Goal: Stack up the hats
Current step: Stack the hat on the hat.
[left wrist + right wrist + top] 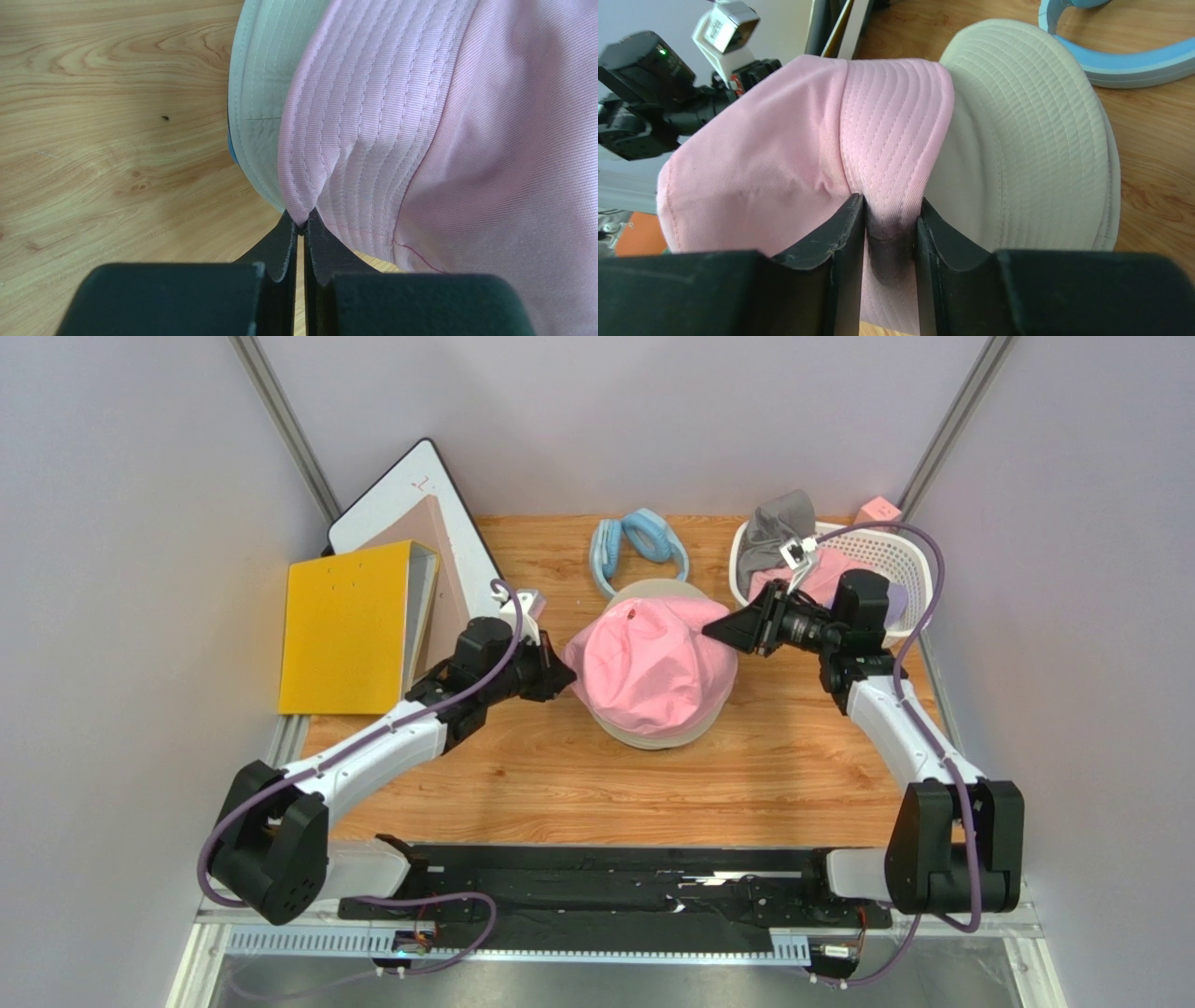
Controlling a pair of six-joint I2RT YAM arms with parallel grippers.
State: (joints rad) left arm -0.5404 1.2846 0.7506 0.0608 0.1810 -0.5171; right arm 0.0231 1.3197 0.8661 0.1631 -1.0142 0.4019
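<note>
while stretched between two grips, looks like the placing step of the stack: pink hat (652,672) spread crown-up over beige hat (1025,133) near the middle of the counter (786,770), with beige brim showing past it on the far and near sides. left jaws: closed tight on the pink brim's left edge, fabric nipped at the very tips. right jaws: set either side of a fold of pink brim on the opposite edge, fabric filling the gap, so gripping too as far as can be told. cannot tell whether resting fully on the beige crown or hanging just above it. calls next for lowering both sides evenly until settled, then letting go on each side and backing straight out, without dragging the brim or shifting the hat below. worth checking the centring before release, since soft fabric tends to slump toward whichever side lets go last. not part of the stack: grey cloth (779,525) draped over the rim of the white basket (912,567) at the far right, well apart from both grips. by judgement, stack well along.
</note>
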